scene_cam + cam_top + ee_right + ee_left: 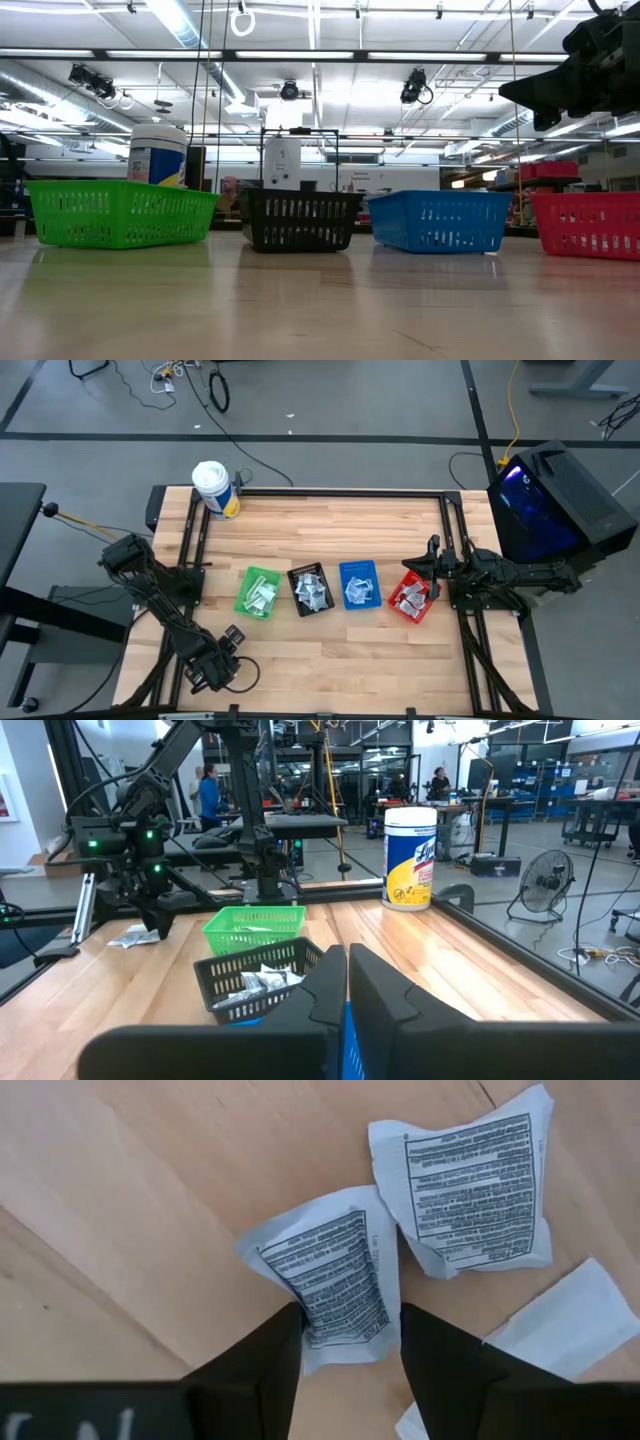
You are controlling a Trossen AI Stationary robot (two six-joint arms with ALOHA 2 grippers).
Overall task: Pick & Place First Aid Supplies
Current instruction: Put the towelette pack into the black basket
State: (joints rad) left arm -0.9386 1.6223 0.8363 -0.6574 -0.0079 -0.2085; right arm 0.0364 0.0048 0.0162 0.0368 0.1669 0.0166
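Left gripper (350, 1355): low over the counter's (330, 520) near-left corner, fingers (262, 1370) part open around the near edge of a sachet (330, 1275), which lies flat on the wood.
Right gripper (432, 568): waits above the red bin (411, 597), fingers pressed together, nothing in them.
Loose supplies: a second sachet (470, 1190) just beside the one between the fingers, plus a plain white packet (565, 1320) near it (only part of it shows).
Sorted supplies: more sachets lie in the green bin (259, 592), black bin (311, 590), blue bin (358, 584) and the red bin, in a row across mid-counter.
Tub (214, 490): upright at the far-left corner, not part of the job.
Handling: the sachet looks light, thin and crinkly, likely to flex or slip (foil or paper skin), and not fragile.
Where to hold: an edge pinch seems right; a grip deeper toward the printed middle would probably hold better on the lift.
Risk: dragging the neighbouring sachet along.
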